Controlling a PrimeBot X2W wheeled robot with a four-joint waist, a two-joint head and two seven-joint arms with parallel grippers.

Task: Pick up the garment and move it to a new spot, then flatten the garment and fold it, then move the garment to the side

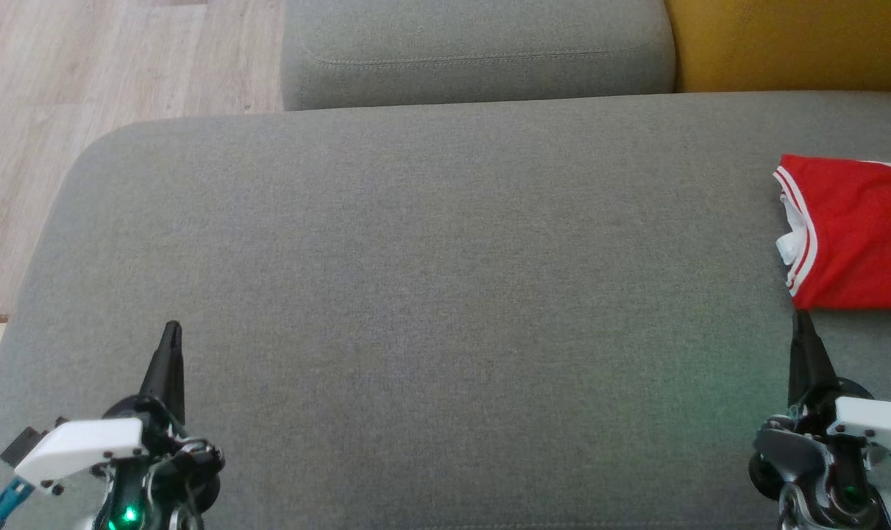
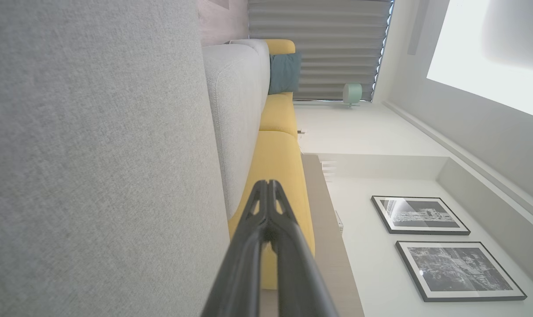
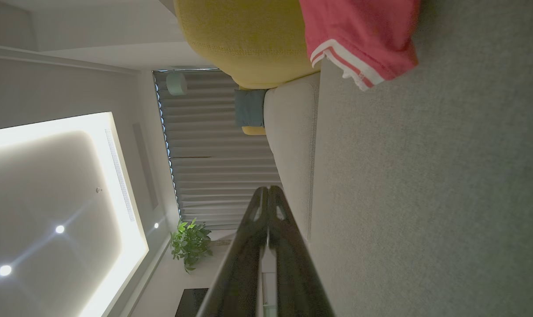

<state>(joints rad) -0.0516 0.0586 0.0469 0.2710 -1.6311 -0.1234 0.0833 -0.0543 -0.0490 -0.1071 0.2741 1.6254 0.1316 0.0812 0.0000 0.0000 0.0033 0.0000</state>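
Head view: we are watching a folded red, white-trimmed garment point(image 1: 861, 239) lying on a grey fabric sofa point(image 1: 416, 280). Our left tool point(image 1: 171, 328) and right tool point(image 1: 801, 318) are sitting pinched together, empty.

Red garment point(image 1: 853, 234), white-striped, seemingly folded, lies on the cushion's right.

Red garment point(image 1: 857, 235) on gray sofa cushion point(image 1: 416, 294), far right

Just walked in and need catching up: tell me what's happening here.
The red garment lies folded at the right side of the grey sofa seat. Nothing is being handled: the left gripper and right gripper are both shut and empty, the right one pointing at the garment's near edge.
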